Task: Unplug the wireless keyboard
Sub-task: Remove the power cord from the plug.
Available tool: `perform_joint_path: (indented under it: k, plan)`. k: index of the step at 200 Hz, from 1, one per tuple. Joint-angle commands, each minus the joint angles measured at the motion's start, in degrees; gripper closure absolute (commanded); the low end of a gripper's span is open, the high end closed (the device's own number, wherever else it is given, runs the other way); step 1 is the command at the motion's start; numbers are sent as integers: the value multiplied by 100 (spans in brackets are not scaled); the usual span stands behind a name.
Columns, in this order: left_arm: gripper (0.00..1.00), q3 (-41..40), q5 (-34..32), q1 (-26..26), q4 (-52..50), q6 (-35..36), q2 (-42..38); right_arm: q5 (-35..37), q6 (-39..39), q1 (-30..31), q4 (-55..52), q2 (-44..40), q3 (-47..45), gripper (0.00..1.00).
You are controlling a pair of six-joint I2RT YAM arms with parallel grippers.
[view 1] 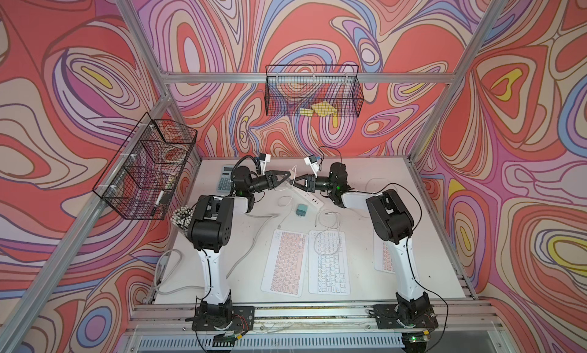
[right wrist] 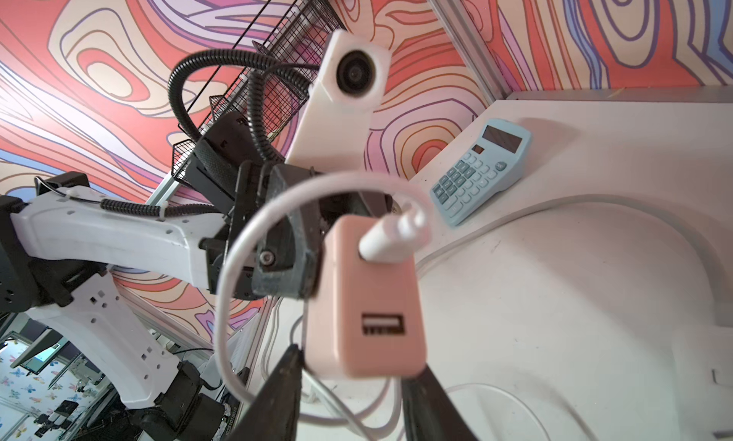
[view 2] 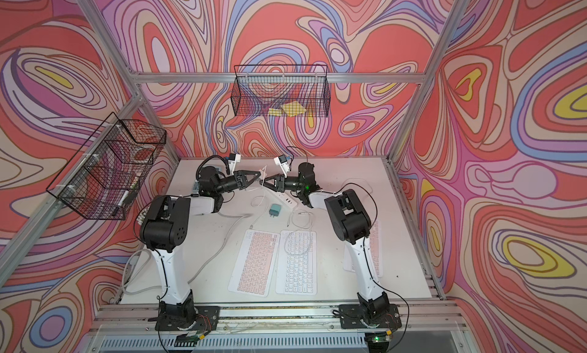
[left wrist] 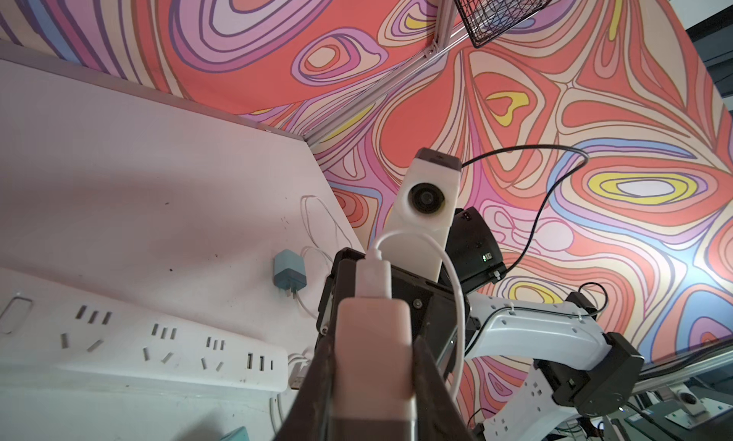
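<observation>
Both grippers meet in the air over the white power strip (view 1: 305,195) at the back of the table. My left gripper (left wrist: 373,342) is shut on a pink charger block (left wrist: 373,359), its fingers pressed against two opposite sides. A white cable plug (right wrist: 390,236) sits in one of the block's ports; the other USB port (right wrist: 382,324) is empty. My right gripper (right wrist: 355,360) stands open, its tips beside the block's (right wrist: 367,292) end. A pink keyboard (view 1: 286,262) and a white keyboard (view 1: 328,265) lie at the front. A thin white cable (view 1: 283,216) leaves the pink keyboard's far edge.
Another pink keyboard (view 1: 382,256) lies partly under the right arm. A teal charger (view 1: 300,211) rests beside the strip, and a blue calculator (view 1: 225,178) sits at the back left. Loose white cable (view 1: 327,221) lies on the white keyboard. Wire baskets (view 1: 313,92) hang on the walls.
</observation>
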Motion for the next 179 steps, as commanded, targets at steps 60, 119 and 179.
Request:
perform_joint_path:
  k: [60, 119, 179]
  plan:
    - [100, 80, -933, -40, -3326, 2780, -1039, 796, -409, -276, -592, -756, -594, 51]
    - [100, 168, -2496, -421, -5010, 4720, -1403, 1574, -445, -277, -2650, -905, 230, 51]
    - [100, -657, -3204, -762, -3826, 5227, -1895, 1672, -182, -165, -3559, -658, 734, 50]
